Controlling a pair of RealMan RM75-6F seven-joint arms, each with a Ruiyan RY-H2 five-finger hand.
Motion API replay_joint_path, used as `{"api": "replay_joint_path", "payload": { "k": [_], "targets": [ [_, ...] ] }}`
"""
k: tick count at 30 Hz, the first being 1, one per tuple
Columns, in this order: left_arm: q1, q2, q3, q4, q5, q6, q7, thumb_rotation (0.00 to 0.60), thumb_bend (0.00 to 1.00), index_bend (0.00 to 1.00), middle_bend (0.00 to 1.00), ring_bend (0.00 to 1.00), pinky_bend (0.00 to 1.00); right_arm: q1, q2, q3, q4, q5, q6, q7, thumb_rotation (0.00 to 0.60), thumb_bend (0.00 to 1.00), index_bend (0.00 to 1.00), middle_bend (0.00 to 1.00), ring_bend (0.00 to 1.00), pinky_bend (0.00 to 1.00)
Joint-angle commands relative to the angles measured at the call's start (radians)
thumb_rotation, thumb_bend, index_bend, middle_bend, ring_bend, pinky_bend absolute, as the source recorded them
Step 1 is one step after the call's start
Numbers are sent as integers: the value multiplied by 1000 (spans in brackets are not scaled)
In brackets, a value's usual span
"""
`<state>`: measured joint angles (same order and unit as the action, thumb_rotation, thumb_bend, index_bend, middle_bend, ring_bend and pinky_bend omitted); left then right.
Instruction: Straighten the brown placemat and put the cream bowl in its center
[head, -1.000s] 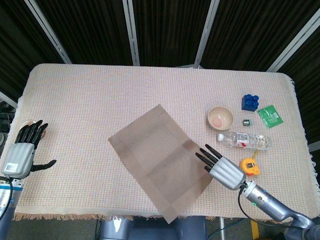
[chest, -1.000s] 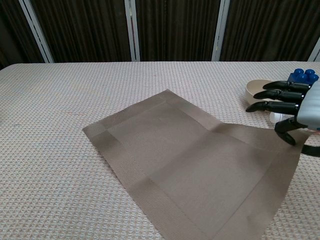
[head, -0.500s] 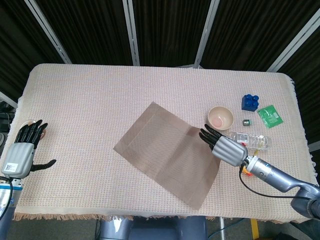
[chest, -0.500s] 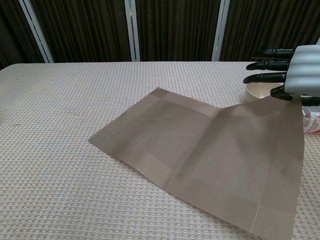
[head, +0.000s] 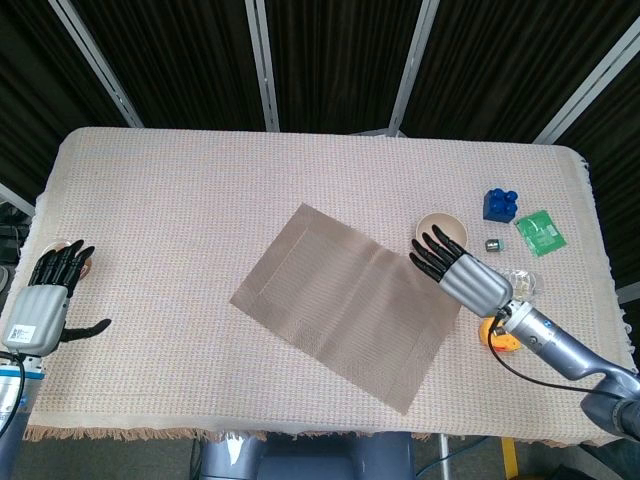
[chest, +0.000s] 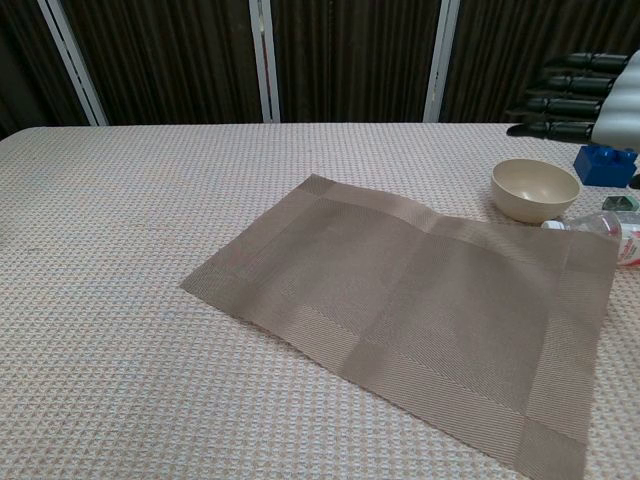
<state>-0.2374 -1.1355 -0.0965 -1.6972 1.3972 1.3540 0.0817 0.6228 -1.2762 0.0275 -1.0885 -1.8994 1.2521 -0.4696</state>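
The brown placemat lies flat on the woven tablecloth, still turned at an angle to the table edges. The cream bowl stands upright just off the mat's far right corner, partly covered by fingertips in the head view. My right hand hovers raised above the mat's right corner and the bowl, fingers stretched out and apart, holding nothing. My left hand rests at the table's left edge, fingers spread and empty, far from the mat.
A clear plastic bottle lies right of the mat. A yellow tape measure sits under my right forearm. A blue block, a green packet and a small dark item sit at the far right.
My right hand let go of the mat's right corner and rose toward the bowl. The mat, turned counterclockwise earlier, has dropped flat. The left hand has not moved.
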Motion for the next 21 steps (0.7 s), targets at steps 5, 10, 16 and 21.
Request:
{"api": "replay_joint_path", "payload": {
  "k": [5,10,16,21],
  "targets": [
    [-19,-14,16,18,46,-19,1,600,1,0,0,0,0,-207,122,45,-358,227,176,161,600,0,0,0,0,0],
    [-69,-62,16,79,112,-51,-6,600,10,6,0,0,0,-302,194,42,-516,314,246,267,600,0,0,0,0,0],
    [-155,-180,8,187,155,-126,13,600,36,177,0,0,0,-388,218,17,-618,410,262,339,600,0,0,0,0,0],
    [-250,-315,1,327,175,-225,-21,600,46,308,0,0,0,-427,193,3,-658,435,270,381,600,0,0,0,0,0]
  ]
}}
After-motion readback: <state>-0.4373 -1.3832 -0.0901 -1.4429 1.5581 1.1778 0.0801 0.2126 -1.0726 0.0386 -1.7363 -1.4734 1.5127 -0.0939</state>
